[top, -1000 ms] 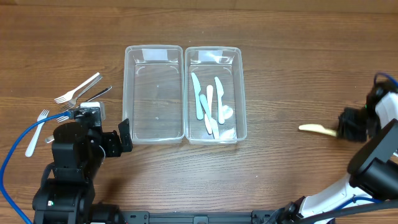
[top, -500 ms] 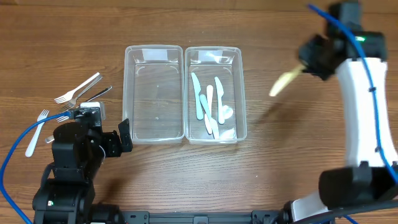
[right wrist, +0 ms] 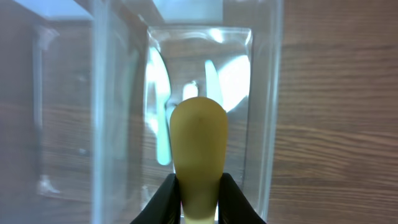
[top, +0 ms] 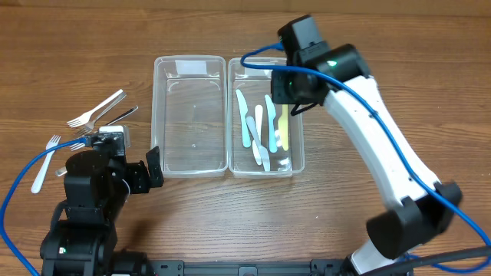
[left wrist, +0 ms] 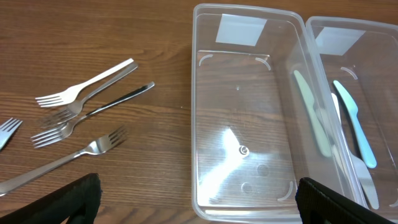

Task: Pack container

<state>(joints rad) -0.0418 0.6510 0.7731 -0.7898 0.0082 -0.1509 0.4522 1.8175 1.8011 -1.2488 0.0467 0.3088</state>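
Containers sit side by side at the middle of the wooden table point(top: 383, 46), nudged toward 12 o'clock: the left container point(top: 192, 115) has nothing inside, and the right container point(top: 238, 161) touches it on its 3 o'clock side. The right arm point(top: 383, 153) rises from 5 o'clock and reaches across to the right container's 1 o'clock corner. Its right gripper point(right wrist: 198, 186) is pinched narrow on a yellow utensil point(right wrist: 198, 143), which hangs over that container along its 3 o'clock wall — whether it touches the floor cannot be told. The left arm point(top: 92, 199) stands at 7 o'clock. Its left gripper point(left wrist: 199, 205) is spread wide and holds nothing, near the left container's 7 o'clock corner. Pale blue and white plastic knives point(top: 253, 126) lie loosely overlapped inside the right container. At 9 o'clock, well apart from the containers, metal forks point(top: 96, 110) lie bunched on the table, with a white plastic fork point(top: 44, 165) beside them toward 8 o'clock.
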